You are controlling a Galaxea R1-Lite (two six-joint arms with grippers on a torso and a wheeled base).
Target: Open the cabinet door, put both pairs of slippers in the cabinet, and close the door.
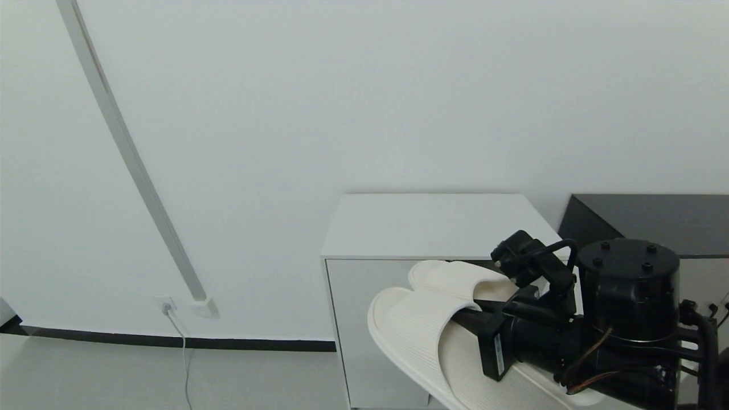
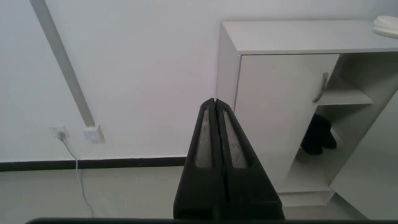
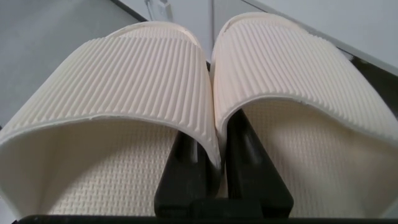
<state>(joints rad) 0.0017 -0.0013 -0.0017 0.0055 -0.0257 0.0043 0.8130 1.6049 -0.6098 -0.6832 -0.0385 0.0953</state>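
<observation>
The right tool (image 1: 491, 312) is clamped on a pair of cream ribbed fabric slippers (image 1: 418, 327), one finger inside each. It holds them in the air just before the white box-shaped cabinet (image 1: 427, 225). The left tool (image 2: 215, 134) is pressed closed with nothing in it. The cabinet's shelves (image 2: 342, 96) show beside the white door panel (image 2: 280, 112).

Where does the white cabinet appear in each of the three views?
Head view: the cabinet stands low, right of centre, behind the slippers.
Left wrist view: beyond the left gripper, showing a door and open shelves.
Right wrist view: pale panels past the slippers may be it; cannot tell.
Shared landmark: the wall socket, in head and left wrist views, on the wall beside the cabinet.
</observation>
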